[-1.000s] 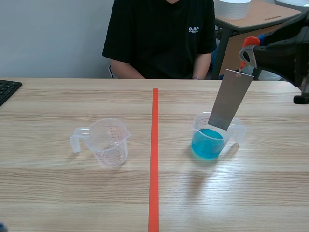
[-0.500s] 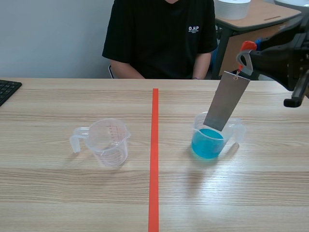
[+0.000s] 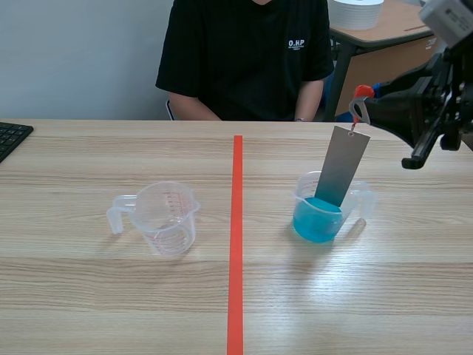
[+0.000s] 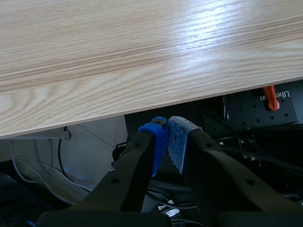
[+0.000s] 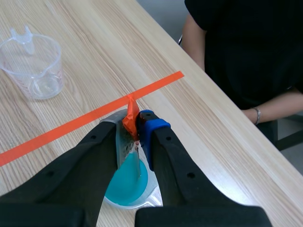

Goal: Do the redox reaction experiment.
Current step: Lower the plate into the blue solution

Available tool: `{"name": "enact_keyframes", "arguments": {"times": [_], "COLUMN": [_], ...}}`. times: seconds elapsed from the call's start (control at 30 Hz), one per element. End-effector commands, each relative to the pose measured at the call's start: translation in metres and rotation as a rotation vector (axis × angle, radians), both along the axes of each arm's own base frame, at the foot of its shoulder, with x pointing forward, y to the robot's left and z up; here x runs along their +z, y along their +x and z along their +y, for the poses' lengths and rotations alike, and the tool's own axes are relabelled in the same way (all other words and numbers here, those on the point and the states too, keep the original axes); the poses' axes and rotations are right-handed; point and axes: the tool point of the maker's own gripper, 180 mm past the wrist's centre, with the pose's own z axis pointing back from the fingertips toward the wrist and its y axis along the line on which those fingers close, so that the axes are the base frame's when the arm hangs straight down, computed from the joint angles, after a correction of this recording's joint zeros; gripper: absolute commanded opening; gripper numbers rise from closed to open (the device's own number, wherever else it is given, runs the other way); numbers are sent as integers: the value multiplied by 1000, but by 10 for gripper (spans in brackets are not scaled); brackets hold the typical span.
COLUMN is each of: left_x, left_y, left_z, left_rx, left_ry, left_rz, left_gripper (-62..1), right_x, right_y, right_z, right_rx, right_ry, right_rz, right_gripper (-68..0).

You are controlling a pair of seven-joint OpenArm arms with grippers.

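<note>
Scene view: the right gripper (image 3: 367,109) pinches the orange tag (image 3: 361,95) of a grey metal strip (image 3: 341,166). The strip slants down into the clear plastic cup of blue liquid (image 3: 319,219).

In my right gripper (image 5: 135,124), an orange-red tag (image 5: 131,109) on a grey metal strip (image 3: 341,166); beneath, blue liquid (image 3: 316,220) in a clear cup (image 3: 367,201).
</note>
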Motion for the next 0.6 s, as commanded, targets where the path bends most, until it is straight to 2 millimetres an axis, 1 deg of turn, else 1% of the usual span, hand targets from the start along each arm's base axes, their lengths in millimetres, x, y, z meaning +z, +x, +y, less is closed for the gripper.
{"name": "enact_keyframes", "arguments": {"times": [0.0, 0.33, 0.43, 0.57], "left_x": [2, -12, -13, -13], "left_y": [2, 4, 4, 5], "left_z": [0, 9, 11, 20], "left_rx": [2, 0, -24, -73], "left_ry": [-7, 12, 17, 47], "left_rz": [-12, 3, 8, 14], "left_gripper": [-564, -564, -564, -564], "right_x": [12, -17, -24, -36], "right_y": [3, 12, 14, 15], "right_z": [4, 9, 9, 9], "right_rx": [17, 7, 0, -10], "right_ry": [19, 17, 15, 10], "right_rz": [-33, 33, 48, 71], "right_gripper": [-662, -662, -662, -662]}}
